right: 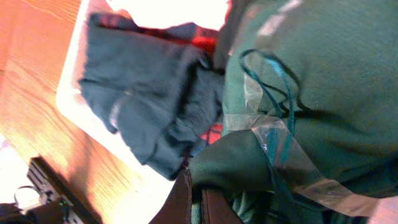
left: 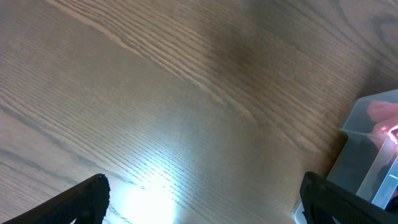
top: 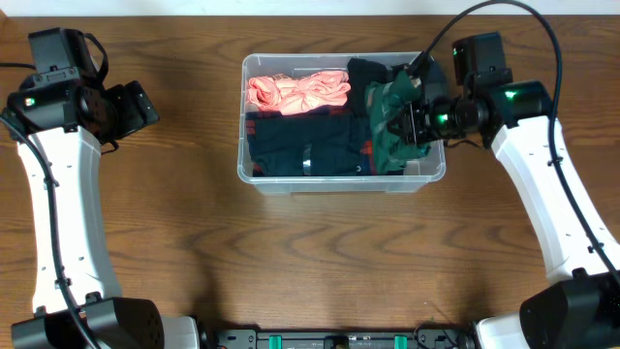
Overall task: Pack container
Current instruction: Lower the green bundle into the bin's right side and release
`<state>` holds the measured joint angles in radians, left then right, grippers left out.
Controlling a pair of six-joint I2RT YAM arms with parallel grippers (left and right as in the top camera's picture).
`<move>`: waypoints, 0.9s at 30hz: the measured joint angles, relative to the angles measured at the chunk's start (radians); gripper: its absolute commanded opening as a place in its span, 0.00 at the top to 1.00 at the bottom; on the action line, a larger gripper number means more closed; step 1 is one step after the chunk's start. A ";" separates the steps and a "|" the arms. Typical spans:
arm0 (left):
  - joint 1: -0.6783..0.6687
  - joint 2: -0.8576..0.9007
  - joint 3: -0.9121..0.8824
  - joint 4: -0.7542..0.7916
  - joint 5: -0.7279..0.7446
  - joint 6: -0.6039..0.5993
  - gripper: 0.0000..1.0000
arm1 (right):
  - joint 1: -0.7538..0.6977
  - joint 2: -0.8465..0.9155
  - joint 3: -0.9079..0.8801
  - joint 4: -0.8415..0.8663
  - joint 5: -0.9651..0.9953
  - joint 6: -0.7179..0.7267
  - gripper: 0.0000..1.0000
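Container point(top: 291, 181) sits on wooden bench point(top: 310, 262), centre of scene twd far edge, long axis running L–R, upright, clear walls. Contents: pink garment point(top: 296, 92) bunched in far-left corner; navy garment point(top: 305, 147) w/ red trim along near side, filling left and mid part; black garment point(top: 371, 72) at far side, right of centre; green garment point(top: 386, 136) heaped at right end, top riding above rim. Right hand point(top: 412, 121) is over right end of container, tips down in the green cloth; wrist view shows fingers point(right: 179, 200) pressed together, pinching a fold of green garment btwn them. Same view: thin teal cord point(right: 273, 71) looped on the green fabric, plus a sheer shiny strip across it; navy garment lies just beside, to the left, touching the green. Left hand point(top: 143, 105) is well apart from container, over bare bench at left of scene, pointed twd container. Its fingers point(left: 81, 200) are spread wide, nothing btwn them, only wood grain w/ a bright glare patch below. Near corner of container just visible at right edge of left wrist view, pink showing thru the wall. Label on container bottom: can't tell, covered by clothes.
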<state>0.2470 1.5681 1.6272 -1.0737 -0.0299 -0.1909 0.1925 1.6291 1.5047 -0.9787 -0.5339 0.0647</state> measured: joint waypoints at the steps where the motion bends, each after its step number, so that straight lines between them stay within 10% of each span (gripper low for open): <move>1: 0.000 0.000 0.000 0.000 0.000 0.000 0.02 | 0.000 0.000 0.010 0.001 -0.006 0.001 0.99; 24: 0.000 0.000 0.000 0.000 0.000 0.000 0.02 | 0.001 0.001 0.157 -0.141 -0.024 -0.032 0.99; 27: 0.000 0.000 0.000 0.000 0.000 0.000 0.02 | 0.001 0.001 0.157 -0.185 0.003 -0.052 0.42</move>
<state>0.2470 1.5681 1.6272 -1.0737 -0.0299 -0.1909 0.1932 1.6299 1.6615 -1.1641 -0.5312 0.0124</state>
